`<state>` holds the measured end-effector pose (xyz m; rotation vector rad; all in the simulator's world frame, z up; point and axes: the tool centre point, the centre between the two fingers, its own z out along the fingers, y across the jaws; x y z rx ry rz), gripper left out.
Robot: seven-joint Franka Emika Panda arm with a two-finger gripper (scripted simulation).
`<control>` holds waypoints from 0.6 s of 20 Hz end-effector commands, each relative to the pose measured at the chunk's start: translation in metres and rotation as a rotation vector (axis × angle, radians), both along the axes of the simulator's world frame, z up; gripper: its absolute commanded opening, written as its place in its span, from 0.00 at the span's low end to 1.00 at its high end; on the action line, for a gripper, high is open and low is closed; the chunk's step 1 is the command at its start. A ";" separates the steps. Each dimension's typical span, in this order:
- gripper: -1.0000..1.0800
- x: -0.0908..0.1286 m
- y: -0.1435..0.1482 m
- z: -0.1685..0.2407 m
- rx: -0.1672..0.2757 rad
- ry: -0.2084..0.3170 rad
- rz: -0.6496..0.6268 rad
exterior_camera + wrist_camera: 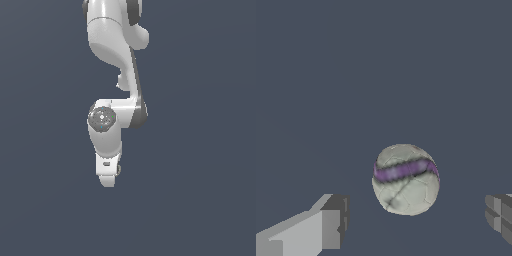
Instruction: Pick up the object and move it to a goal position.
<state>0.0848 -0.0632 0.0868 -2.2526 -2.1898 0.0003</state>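
Ball [405, 179], the thing to be moved, lies on the plain slate-grey surface [381, 65] and has not been picked up: in the wrist view it shows as a pale grey-white sphere with a purple band and dark seams, sitting in the gap between the two fingers, with grey surface showing on either side of it. The end effector [418, 220] stands wide open and has hold of nothing; one pale finger [331, 220] and the other finger [499, 215] are each well apart from the ball, neither touching it. In the exterior view the arm [117, 45] hangs down over the surface with the end effector [107, 175] pointing downward, and the ball cannot be made out there, likely hidden by the hand. By my judgement the approach is lined up but the grasp itself, the lift and the carry to the goal all remain. No goal marker shows in either view.
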 end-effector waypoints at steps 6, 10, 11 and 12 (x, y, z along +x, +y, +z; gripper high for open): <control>0.96 0.000 0.000 -0.010 0.000 0.000 0.001; 0.96 -0.001 0.000 -0.032 0.000 0.000 0.004; 0.96 -0.001 0.000 -0.038 0.000 0.000 0.004; 0.96 -0.001 0.000 -0.042 0.000 0.000 0.005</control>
